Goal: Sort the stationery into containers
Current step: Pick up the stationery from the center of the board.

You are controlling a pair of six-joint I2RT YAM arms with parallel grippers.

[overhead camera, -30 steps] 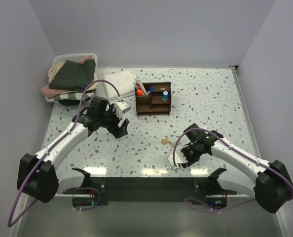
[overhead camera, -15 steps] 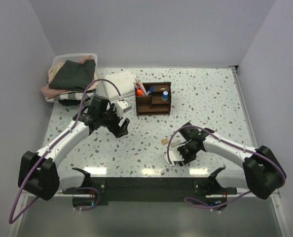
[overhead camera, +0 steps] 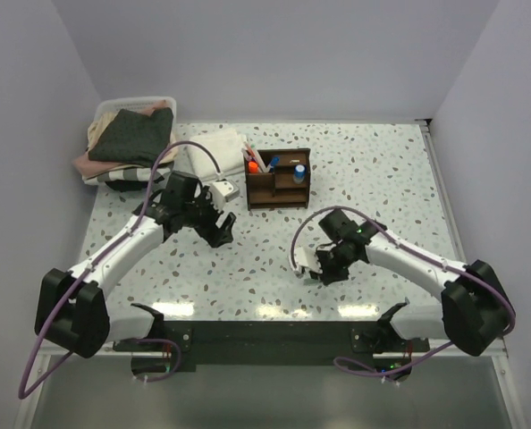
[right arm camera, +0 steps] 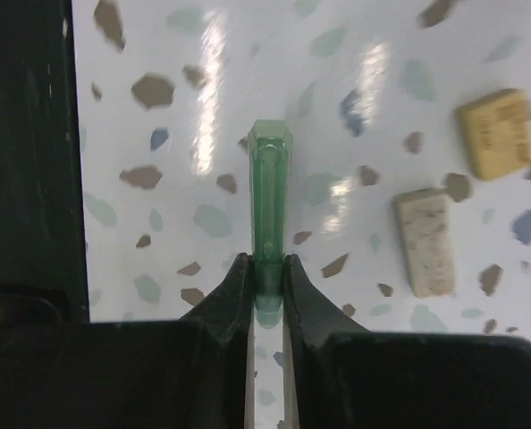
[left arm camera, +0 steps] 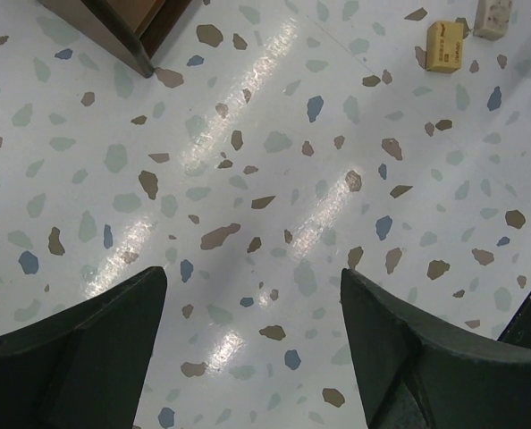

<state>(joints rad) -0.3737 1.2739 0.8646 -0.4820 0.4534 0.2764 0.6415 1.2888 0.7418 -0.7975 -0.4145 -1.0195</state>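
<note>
Around the dark brown wooden organiser [overhead camera: 278, 179] spreads a white terrazzo table [overhead camera: 382, 170] flecked with brown, blue and grey-green chips, glossy enough to carry streaks of lamp glare. Pale lilac-grey walls [overhead camera: 274, 54] close it in behind the organiser and on both sides. A black strip [overhead camera: 265, 340] runs along the near edge, well in front of the organiser, where the arm bases are bolted.

Far to the organiser's left, in the back corner, a white bin [overhead camera: 131, 107] is heaped with folded clothes, dark green on top. A white folded cloth [overhead camera: 214, 147] lies between the bin and the organiser, just beside the organiser.

The left gripper [overhead camera: 219, 234] hangs over the table in front of the organiser and to its left. In its wrist view the fingers [left arm camera: 69, 357] stand wide apart over bare terrazzo with nothing between them, a corner of the organiser at the top edge.

The right gripper [overhead camera: 324, 268] is in front of the organiser and slightly to its right. Its jaws are pressed in on the lower end of a thin translucent green bit [right arm camera: 268, 206], which juts forward beyond the fingertips.

Inside the organiser stand an orange-black highlighter [overhead camera: 252, 166] and thin pens [overhead camera: 264, 162] in the left section, and a blue-capped marker [overhead camera: 299, 170] in the right.

On the table in front of the organiser a tan bit [right arm camera: 496, 134] and a paler speckled block [right arm camera: 426, 241] lie close together.
</note>
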